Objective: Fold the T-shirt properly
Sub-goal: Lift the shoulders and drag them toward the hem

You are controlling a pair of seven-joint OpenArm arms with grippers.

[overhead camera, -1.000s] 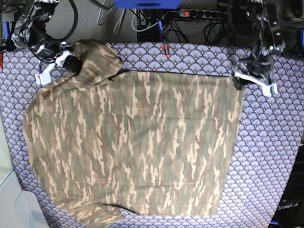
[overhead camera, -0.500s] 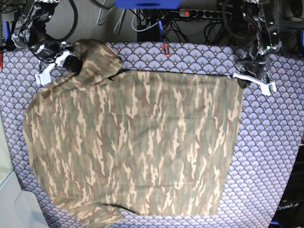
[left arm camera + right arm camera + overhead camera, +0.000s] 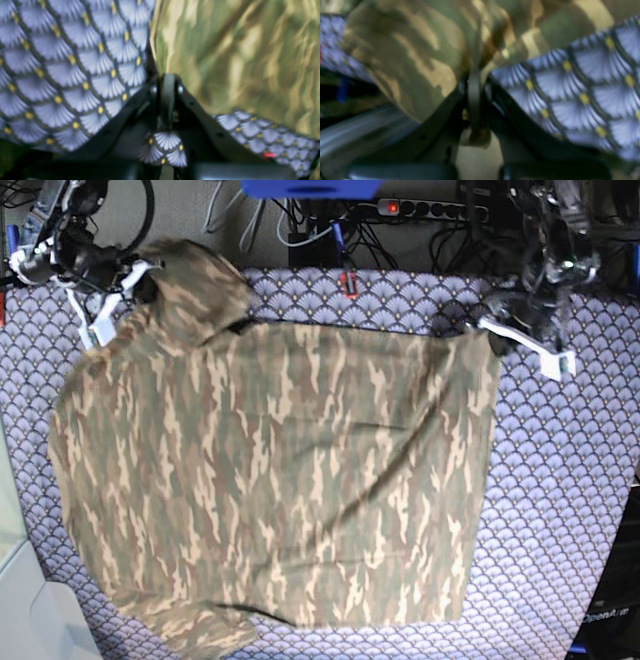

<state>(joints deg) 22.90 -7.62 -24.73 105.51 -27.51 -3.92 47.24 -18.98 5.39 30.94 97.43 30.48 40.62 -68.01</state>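
Note:
The camouflage T-shirt [image 3: 280, 480] lies spread on the purple scallop table cloth [image 3: 560, 510]. My left gripper [image 3: 495, 340] is at the shirt's back right corner and is shut on its edge. In the left wrist view the closed jaws [image 3: 167, 76] pinch the T-shirt [image 3: 237, 50] above the table cloth [image 3: 75, 75]. My right gripper [image 3: 135, 280] is at the back left sleeve and is shut on it. In the right wrist view the closed jaws [image 3: 474, 72] hold bunched T-shirt cloth [image 3: 420, 50], with the table cloth [image 3: 582, 87] to the right. The back edge is lifted and diagonal creases run across the shirt.
Cables and a power strip [image 3: 430, 208] lie beyond the table's back edge, beside a blue object [image 3: 310, 188]. A small red item [image 3: 348, 283] sits at the back edge. A pale surface [image 3: 30, 620] is at the front left, and a black item [image 3: 612, 610] at the front right.
Both grippers have moved up and back with the shirt's back corners in them. The back edge has risen and creases have appeared across the shirt.

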